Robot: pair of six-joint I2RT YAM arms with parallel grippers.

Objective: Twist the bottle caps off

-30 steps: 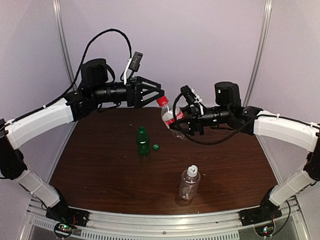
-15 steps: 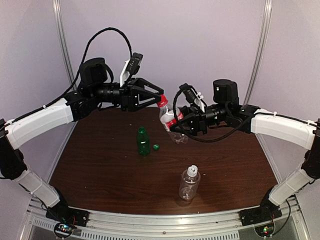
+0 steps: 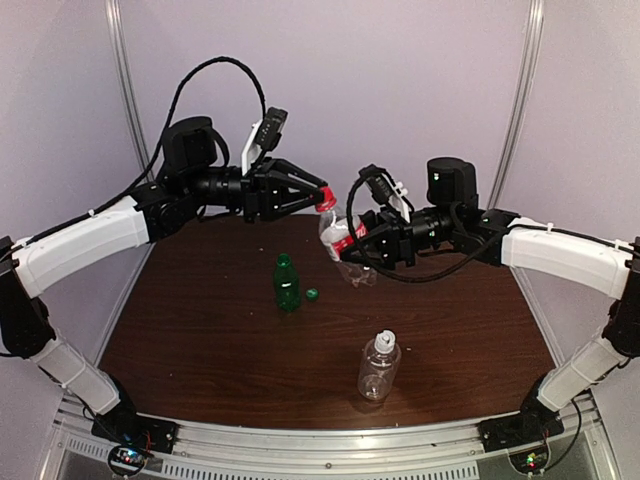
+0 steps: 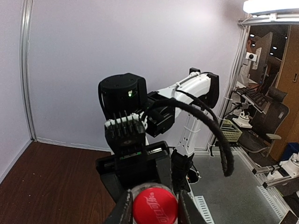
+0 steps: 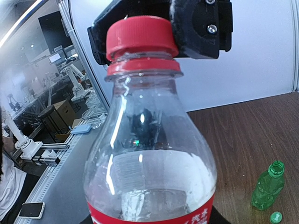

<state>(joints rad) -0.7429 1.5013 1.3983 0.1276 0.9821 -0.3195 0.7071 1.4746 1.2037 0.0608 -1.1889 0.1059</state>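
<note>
Left gripper [image 3: 319, 195] clenched on red cap [image 4: 155, 205], at an angle to long axis of tilted red-label bottle [image 3: 334, 226] grasped low by right gripper [image 3: 352, 252].

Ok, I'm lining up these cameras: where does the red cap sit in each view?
Top external: red cap just above centre.
Left wrist: red cap at bottom centre.
Right wrist: red cap at top, left of centre.
Shared landmark: left end effector clamped on it.

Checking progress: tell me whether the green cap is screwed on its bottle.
No, the green cap lies on the table beside the open-necked green bottle.
</note>
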